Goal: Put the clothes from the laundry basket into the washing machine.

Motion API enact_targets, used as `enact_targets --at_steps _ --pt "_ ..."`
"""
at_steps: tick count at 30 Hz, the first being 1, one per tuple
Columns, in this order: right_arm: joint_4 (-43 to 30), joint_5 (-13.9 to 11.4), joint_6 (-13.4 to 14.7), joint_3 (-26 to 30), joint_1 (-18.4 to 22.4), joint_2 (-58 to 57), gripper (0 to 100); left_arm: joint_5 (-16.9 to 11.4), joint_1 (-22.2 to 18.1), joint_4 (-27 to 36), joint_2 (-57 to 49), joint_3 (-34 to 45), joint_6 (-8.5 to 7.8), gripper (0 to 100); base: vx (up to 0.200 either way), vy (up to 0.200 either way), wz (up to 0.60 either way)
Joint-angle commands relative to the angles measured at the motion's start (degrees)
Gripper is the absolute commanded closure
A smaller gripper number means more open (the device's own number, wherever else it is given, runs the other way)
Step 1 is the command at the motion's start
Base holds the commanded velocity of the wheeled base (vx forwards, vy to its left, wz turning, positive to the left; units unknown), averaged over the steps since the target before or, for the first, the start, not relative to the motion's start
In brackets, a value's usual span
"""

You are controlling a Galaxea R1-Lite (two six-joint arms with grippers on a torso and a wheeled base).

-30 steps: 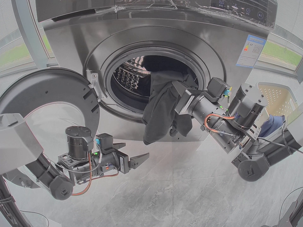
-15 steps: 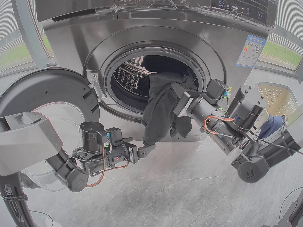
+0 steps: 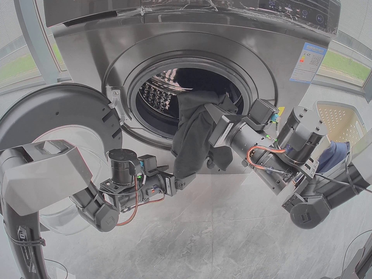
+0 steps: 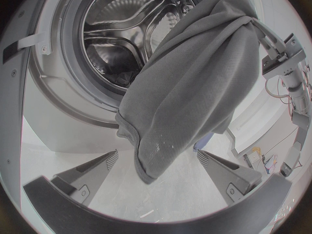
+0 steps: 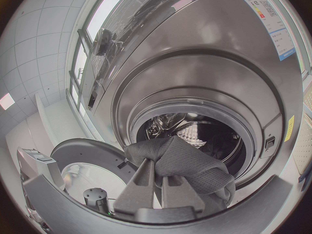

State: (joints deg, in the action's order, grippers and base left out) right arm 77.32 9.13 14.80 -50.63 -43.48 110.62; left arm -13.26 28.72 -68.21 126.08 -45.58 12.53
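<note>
A dark grey garment hangs in front of the washing machine's round opening, its top at the rim and its lower end dangling below the door ring. My right gripper is shut on the garment's upper bunch, just outside the drum. My left gripper is low, its fingers open on either side of the garment's hanging hem. Some dark cloth lies inside the drum.
The machine's door stands swung open at the left, close behind my left arm. A pale perforated laundry basket with a blue cloth sits at the right behind my right arm. Grey tiled floor lies in front.
My left gripper has moved right and toward the machine, reaching the garment's hanging end. My right gripper has carried the garment slightly left, toward my left gripper.
</note>
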Motion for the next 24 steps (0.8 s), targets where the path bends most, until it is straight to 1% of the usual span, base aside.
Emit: enact_targets --at_steps 1,6,13,14,18,24 --pt "0.1 0.0 0.0 0.2 -0.9 -0.1 100 0.0 0.0 -0.7 2.3 -2.1 0.04 0 0.0 0.0 0.0" --pt "0.5 0.0 -0.2 0.7 -1.1 0.0 100 0.0 0.4 -1.4 3.8 -4.3 0.12 0 0.0 0.0 0.0" --pt "0.6 0.0 -0.2 0.7 -1.1 0.0 100 0.1 0.7 -3.2 4.9 -5.3 0.21 0 0.0 0.0 0.0" --pt "0.6 0.0 -0.2 0.7 -1.1 0.0 100 0.2 1.0 -3.5 5.1 -5.3 0.21 100 0.0 0.0 0.0" --pt "0.6 0.0 -0.2 0.8 -1.0 0.0 100 0.2 1.1 -3.7 5.1 -5.2 0.12 100 0.0 0.0 0.0" --pt "0.9 0.0 -0.1 1.1 -0.6 0.1 100 0.2 2.7 -6.3 4.1 -3.1 0.12 100 0.0 0.0 0.0"
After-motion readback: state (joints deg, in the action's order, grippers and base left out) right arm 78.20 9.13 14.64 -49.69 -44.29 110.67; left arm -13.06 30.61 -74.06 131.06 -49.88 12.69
